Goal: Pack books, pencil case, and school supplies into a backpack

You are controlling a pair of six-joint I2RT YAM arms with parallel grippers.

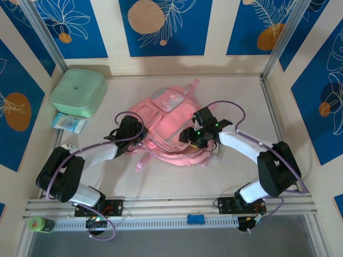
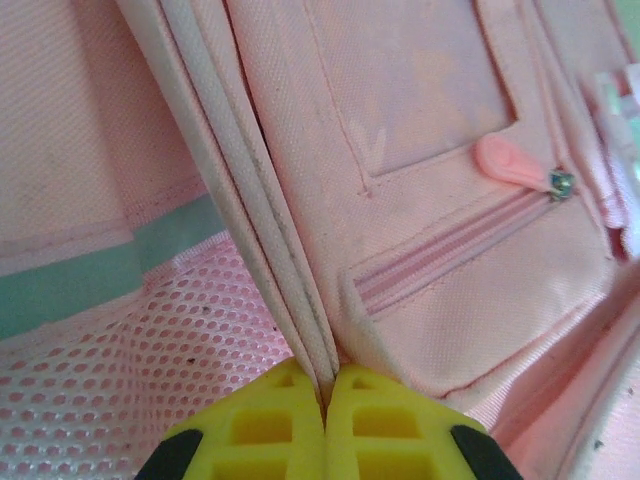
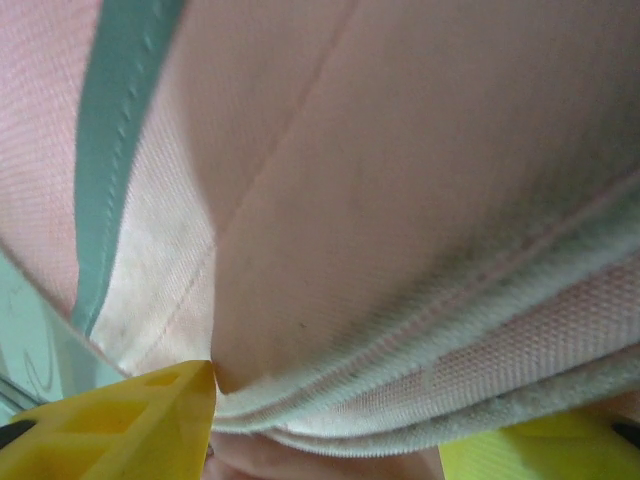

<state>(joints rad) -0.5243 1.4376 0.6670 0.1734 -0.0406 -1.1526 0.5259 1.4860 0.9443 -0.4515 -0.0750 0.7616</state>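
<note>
The pink backpack (image 1: 169,126) lies flat in the middle of the table. My left gripper (image 1: 140,140) is at its left side. In the left wrist view this gripper (image 2: 326,385) is shut on the backpack's pale piped edge (image 2: 270,230), with pink mesh (image 2: 130,350) on the left and a zipped pocket (image 2: 450,260) on the right. My right gripper (image 1: 192,136) is at the backpack's right side. Its yellow fingers (image 3: 150,420) stand apart with a thick fold of the backpack's rim (image 3: 400,380) bunched between them, touching both. The books are out of view.
A mint-green rounded box (image 1: 78,92) stands at the back left, with a blue-and-white packet (image 1: 68,123) just in front of it. A green bottle (image 1: 40,224) and a small blue piece (image 1: 196,218) sit on the near rail. Metal posts and patterned walls enclose the table.
</note>
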